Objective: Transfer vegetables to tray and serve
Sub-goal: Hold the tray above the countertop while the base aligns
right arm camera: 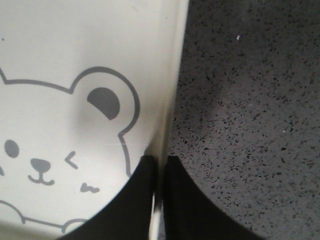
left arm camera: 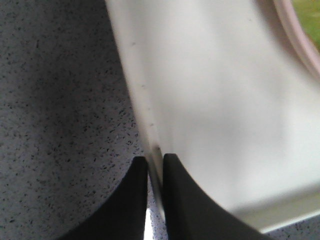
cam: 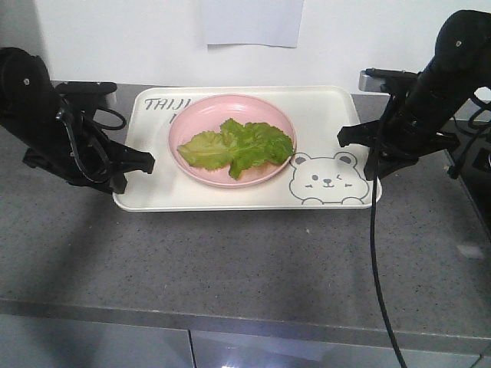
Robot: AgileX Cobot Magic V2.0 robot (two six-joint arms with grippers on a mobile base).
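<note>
Vegetables: green lettuce leaves lying in the round pink plate, which stands on the tray at centre frame of the front view, so the transfer step looks done and serving is the step in hand. Tray is held level above the grey speckled counter. My left gripper is at the tray's left edge, lower centre of the left wrist view; both fingers stand close together with the thin tray rim between them, one finger over the counter side, one over the tray floor. I read this as clamped on the rim. My right gripper mirrors it at the right edge, beside the bear face drawing, rim pinched between the two fingers, bottom centre of the right wrist view. In the front view both arms sit at mid-height, left and right of the tray. Judgement: grasp established on both sides, tray already lifted and held still. Next move calls for keeping both sides level while serving; any tilt could slide the plate, which sits loose on smooth plastic. Thin rim grips could slip under load.
</note>
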